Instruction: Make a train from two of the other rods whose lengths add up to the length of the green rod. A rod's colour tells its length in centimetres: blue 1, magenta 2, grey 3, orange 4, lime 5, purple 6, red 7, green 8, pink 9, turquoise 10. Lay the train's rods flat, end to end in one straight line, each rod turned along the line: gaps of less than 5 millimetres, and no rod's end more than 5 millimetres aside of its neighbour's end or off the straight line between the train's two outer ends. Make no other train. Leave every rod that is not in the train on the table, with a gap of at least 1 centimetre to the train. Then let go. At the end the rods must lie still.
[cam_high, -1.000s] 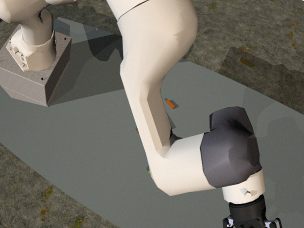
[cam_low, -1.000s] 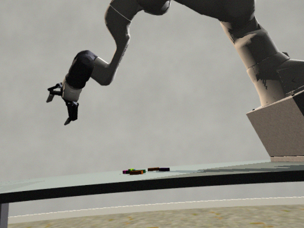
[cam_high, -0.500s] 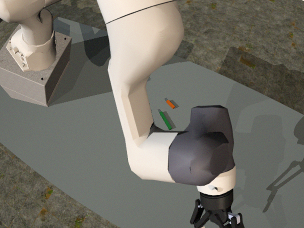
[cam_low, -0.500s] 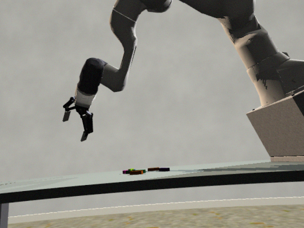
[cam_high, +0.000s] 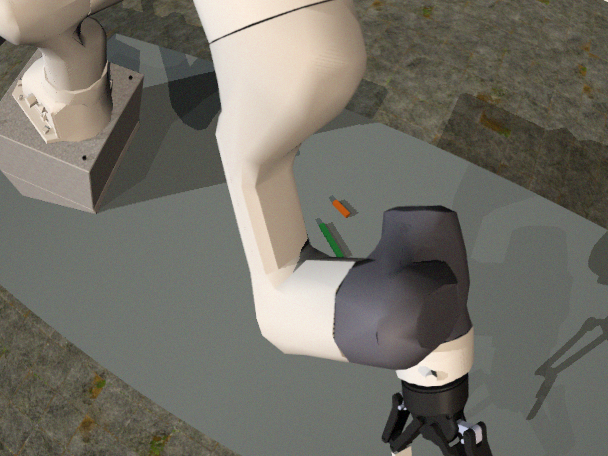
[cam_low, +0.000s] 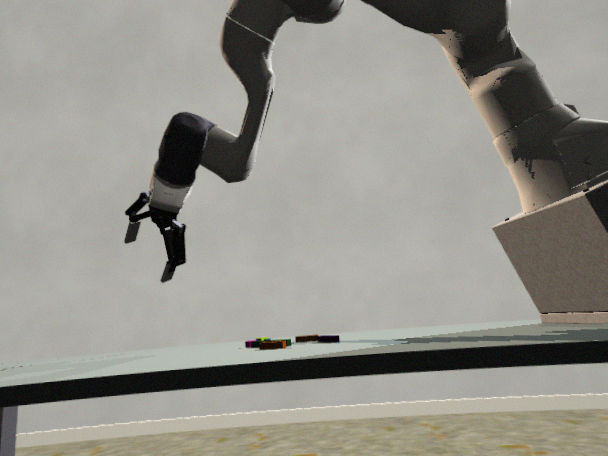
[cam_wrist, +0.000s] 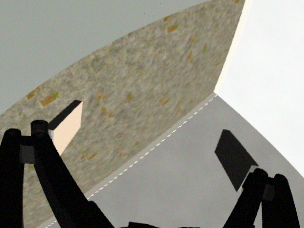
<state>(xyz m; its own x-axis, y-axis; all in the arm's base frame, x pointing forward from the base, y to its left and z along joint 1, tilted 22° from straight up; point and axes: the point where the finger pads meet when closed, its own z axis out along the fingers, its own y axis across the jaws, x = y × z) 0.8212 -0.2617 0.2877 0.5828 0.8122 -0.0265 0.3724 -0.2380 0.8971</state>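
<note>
Green rod (cam_high: 331, 240), slim and square-edged, lies flat; tool (cam_low: 150, 250) wide open, empty.

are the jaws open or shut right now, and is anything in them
Open and empty. In the exterior view the gripper hangs high above the table with its fingers spread wide, nothing between them.

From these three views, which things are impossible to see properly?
- Top view: the white arm covers most rods; only the small orange rod and part of the long green rod show.
- Exterior view: the rods lie in a tiny far cluster, seen edge-on, so gaps and alignment are unreadable.
- Wrist view: no rods appear; the open black claw faces past the table edge.
- Top view: the claw is cut by the bottom edge.
</note>
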